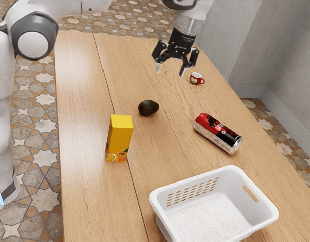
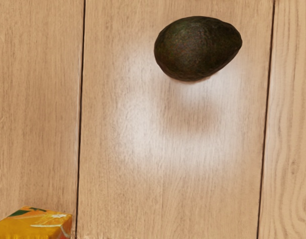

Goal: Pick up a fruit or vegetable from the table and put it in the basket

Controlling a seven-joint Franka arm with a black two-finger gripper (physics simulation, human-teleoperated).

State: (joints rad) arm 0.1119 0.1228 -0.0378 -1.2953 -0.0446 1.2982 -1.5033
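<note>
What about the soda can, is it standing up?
No, the soda can is lying on its side on the wooden table.

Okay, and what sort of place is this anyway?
Probably a kitchen or dining room, though I can't be certain: there's a wooden table with an avocado and a juice carton on it, and a patterned tile floor beside it.
</note>
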